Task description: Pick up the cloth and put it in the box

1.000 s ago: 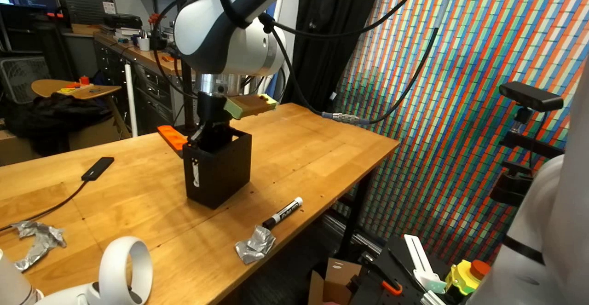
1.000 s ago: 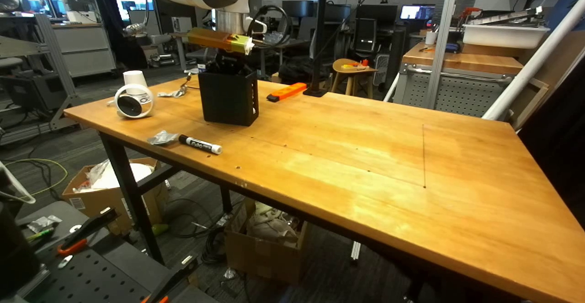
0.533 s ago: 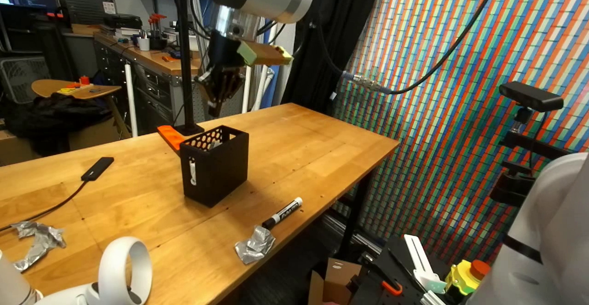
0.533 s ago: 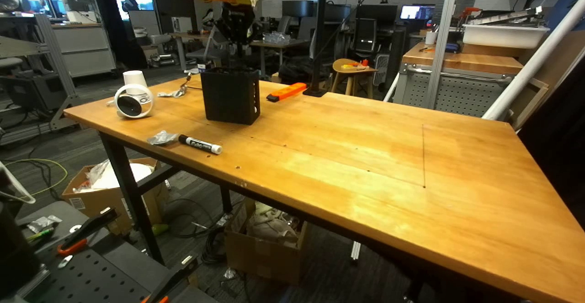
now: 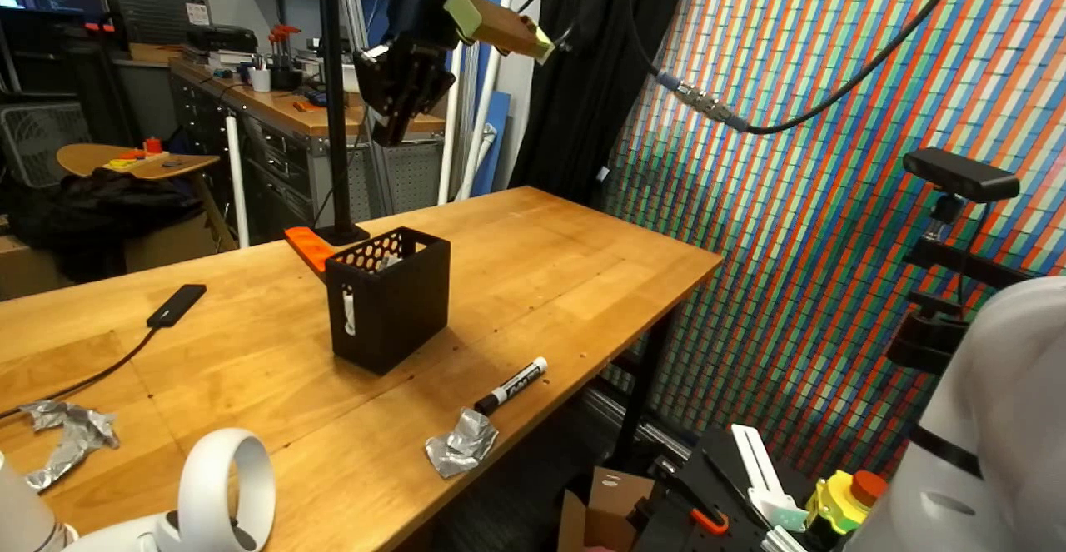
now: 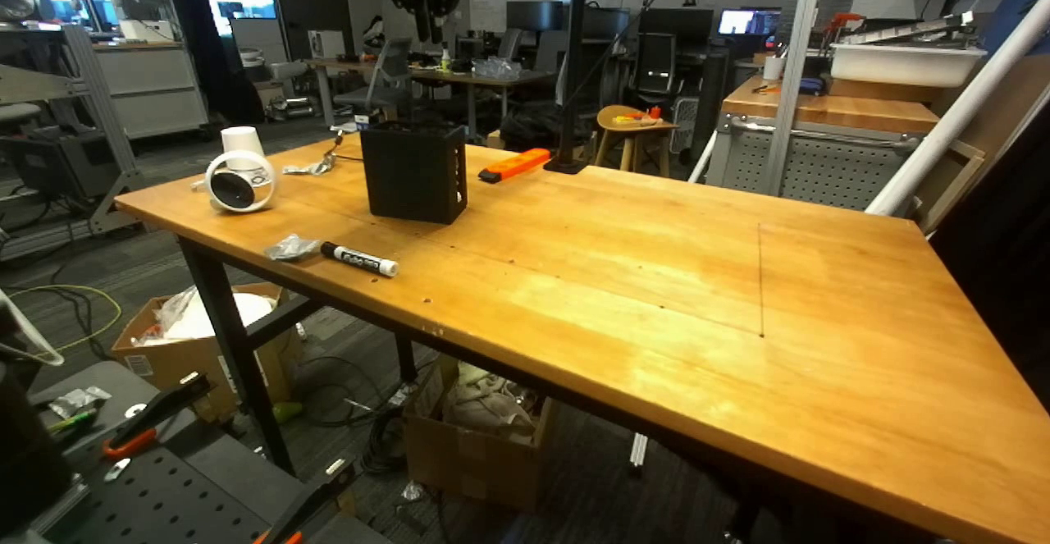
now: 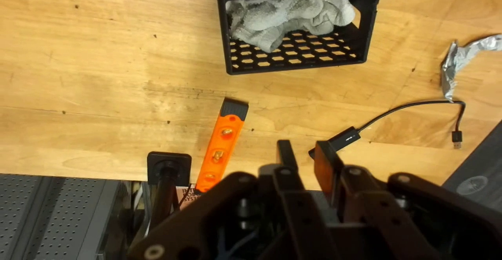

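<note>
Cloth (image 7: 290, 15), greyish white, bunched in loose folds, lying inside the black box (image 5: 404, 310); clearest in the wrist view, where it takes the 12 o'clock part of the opening and the box's honeycomb side shows at its 6 o'clock edge. Box upright on the wooden table (image 6: 656, 257) in both exterior views. Gripper (image 7: 308, 154) up in the air, well above the box, at 12 o'clock from it in both exterior views, fingers (image 7: 287, 154) pointing down. They stand a little apart; table and the end of a black adapter (image 7: 343, 139) show through the narrow gap. Gripper and cloth well apart. Other things, by clock from the box. Wrist view: orange spirit level (image 7: 222, 144) at 7 o'clock, dark end toward the box; foot of a black post (image 7: 164, 193) between 7 and 8, just beside the level; adapter between 5 and 6, its cord (image 7: 411, 104) bending round by a torn foil strip (image 7: 455, 66) a little past 3. In an exterior view: marker (image 5: 510, 385) at 4 o'clock, lying flat, white end toward 2; crumpled foil lump (image 5: 463, 444) at 5, just beside the marker's dark end, whether touching I cannot tell; white ring (image 5: 198, 485) between 7 and 8, cut off at the bottom of the view.
</note>
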Available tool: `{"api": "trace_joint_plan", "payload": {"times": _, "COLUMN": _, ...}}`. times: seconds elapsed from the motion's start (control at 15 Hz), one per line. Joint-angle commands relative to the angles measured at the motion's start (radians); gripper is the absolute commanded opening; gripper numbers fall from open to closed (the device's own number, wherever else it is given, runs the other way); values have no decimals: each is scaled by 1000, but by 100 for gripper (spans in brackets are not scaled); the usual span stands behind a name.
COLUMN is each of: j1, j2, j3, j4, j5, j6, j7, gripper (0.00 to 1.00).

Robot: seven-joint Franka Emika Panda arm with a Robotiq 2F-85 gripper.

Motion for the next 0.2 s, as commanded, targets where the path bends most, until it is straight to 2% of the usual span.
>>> {"api": "trace_joint_plan", "payload": {"times": 0.0, "j1": 14, "j2": 0, "j3": -13, "j4": 2, "j5": -2, "j6": -4, "j7": 4, "gripper": 26}}
{"api": "trace_joint_plan", "payload": {"times": 0.13, "j1": 14, "j2": 0, "j3": -13, "j4": 0, "j5": -1, "j6": -4, "j7": 5, "gripper": 27}}
